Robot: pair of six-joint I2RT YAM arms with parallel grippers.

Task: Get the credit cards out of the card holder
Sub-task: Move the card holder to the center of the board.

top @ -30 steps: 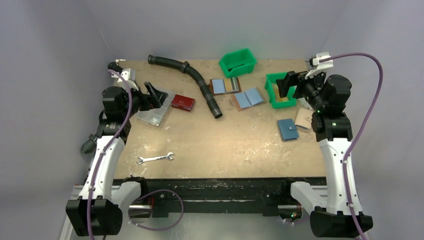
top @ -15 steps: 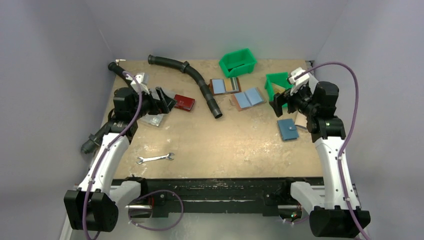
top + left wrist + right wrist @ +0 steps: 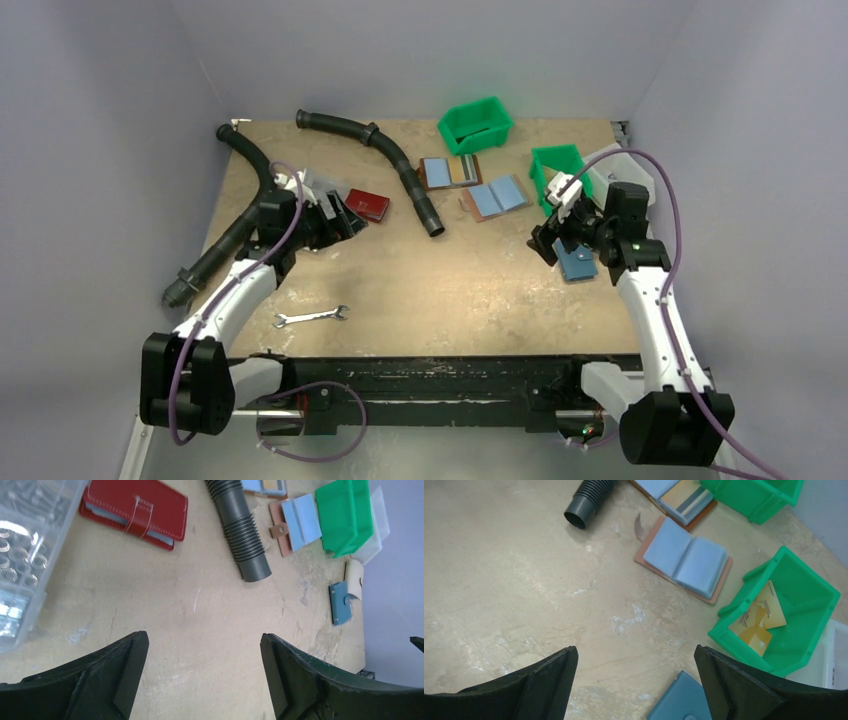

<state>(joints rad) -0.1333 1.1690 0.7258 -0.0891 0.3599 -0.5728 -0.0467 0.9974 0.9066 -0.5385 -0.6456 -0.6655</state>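
Note:
The card holder (image 3: 577, 260) is a small dark-blue wallet lying closed on the table at the right, its snap tab fastened. It also shows in the right wrist view (image 3: 681, 702) at the bottom edge and in the left wrist view (image 3: 342, 602). My right gripper (image 3: 546, 241) is open and empty, just left of the holder and above it (image 3: 635, 652). My left gripper (image 3: 346, 216) is open and empty over bare table near a red wallet (image 3: 205, 636). No cards from the holder are visible.
Two open brown holders with blue linings (image 3: 497, 196) (image 3: 449, 171) lie at the back. A green bin (image 3: 784, 610) holds yellow cards; another green bin (image 3: 476, 124) stands behind. A red wallet (image 3: 366, 204), black hose (image 3: 405, 175), clear parts box (image 3: 20, 555) and wrench (image 3: 311, 317) lie to the left.
Both arms swung inward and lower. The right gripper moved from over the green bin to just left of the blue holder. The left gripper moved right, past the parts box.

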